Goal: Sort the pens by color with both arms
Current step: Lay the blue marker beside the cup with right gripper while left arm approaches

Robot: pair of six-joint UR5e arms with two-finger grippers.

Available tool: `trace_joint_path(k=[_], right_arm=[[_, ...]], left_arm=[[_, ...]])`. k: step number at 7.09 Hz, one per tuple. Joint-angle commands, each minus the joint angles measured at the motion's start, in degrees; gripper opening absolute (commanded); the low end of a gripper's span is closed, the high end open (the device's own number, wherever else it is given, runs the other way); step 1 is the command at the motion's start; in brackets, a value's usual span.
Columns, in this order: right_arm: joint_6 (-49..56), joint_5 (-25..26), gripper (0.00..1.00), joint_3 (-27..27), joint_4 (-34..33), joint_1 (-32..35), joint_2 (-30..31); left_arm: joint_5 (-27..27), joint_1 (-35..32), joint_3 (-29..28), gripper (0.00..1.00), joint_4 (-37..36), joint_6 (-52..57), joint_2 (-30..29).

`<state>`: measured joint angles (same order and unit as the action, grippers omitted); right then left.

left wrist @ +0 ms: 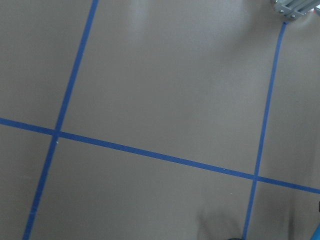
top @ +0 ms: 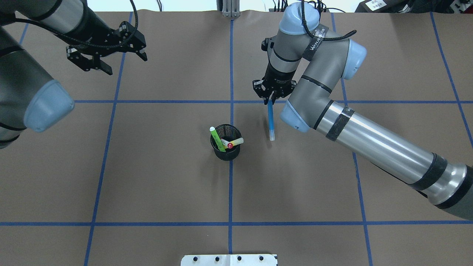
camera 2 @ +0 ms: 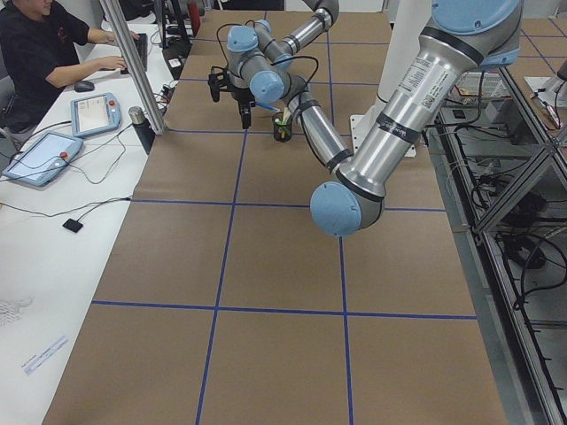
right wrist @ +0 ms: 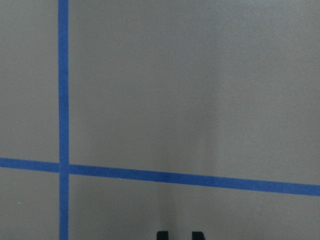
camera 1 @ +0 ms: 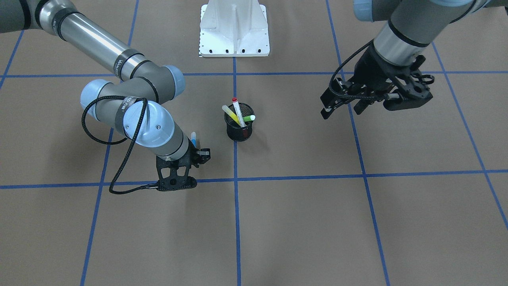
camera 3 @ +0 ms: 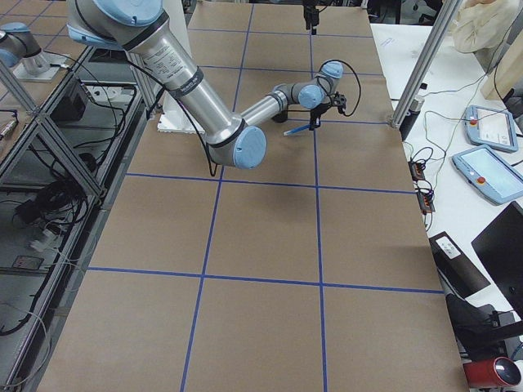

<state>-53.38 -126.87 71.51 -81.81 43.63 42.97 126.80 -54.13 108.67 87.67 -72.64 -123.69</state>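
Pinching the blue pen (top: pixel 271 120) by its far end in the right end effector (top: pixel 270 100), clamped snug on the slim, smooth barrel. Hanging it slanted just right of the black wire-mesh cup (top: pixel 226 153) and a little beyond, pale tip angled back cupward; hard to say whether touching the table (top: pixel 166 166). Spreading the left end effector (top: pixel 126 65) wide, gripping nothing, well off to the cup's left and beyond. Leaning inside the round cup: bright green pen (top: pixel 217 139), yellow pen (top: pixel 237 141), white pen (camera 1: pixel 238 111) with red cap, lower ends lost behind the mesh. Flat matte brown paper all around the cup, crossed with blue tape (top: pixel 166 101). Showing paper and tape from both wrist cameras, plus two dark fingertips (right wrist: pixel 162 235) cropped at the right one's bottom edge.
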Motion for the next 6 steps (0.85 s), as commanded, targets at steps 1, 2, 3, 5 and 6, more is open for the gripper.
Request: trace_joint_path(k=[1, 2, 3, 5, 6], right_arm=[[-0.14, 2.05, 0.71, 0.03, 0.25, -0.65, 0.09], [0.20, 2.41, 0.99, 0.12, 0.34, -0.39, -0.17], [0.47, 2.68, 0.99, 0.73, 0.42, 0.31, -0.17], [4.74, 1.73, 0.99, 3.27, 0.43, 6.26, -0.08], [9.39, -2.81, 0.99, 3.55, 0.34, 9.86, 0.09]], left_arm=[[-4.17, 4.71, -0.91, 1.00, -0.04, -4.25, -2.69], [-4.54, 5.95, -0.91, 1.00, -0.04, -5.74, -3.65], [-6.46, 7.70, -1.17, 1.00, -0.04, -8.97, -4.88], [-12.78, 13.67, -1.44, 1.00, 0.04, -13.38, -6.12], [-12.98, 15.61, -1.79, 0.99, -0.30, -14.62, -6.12]])
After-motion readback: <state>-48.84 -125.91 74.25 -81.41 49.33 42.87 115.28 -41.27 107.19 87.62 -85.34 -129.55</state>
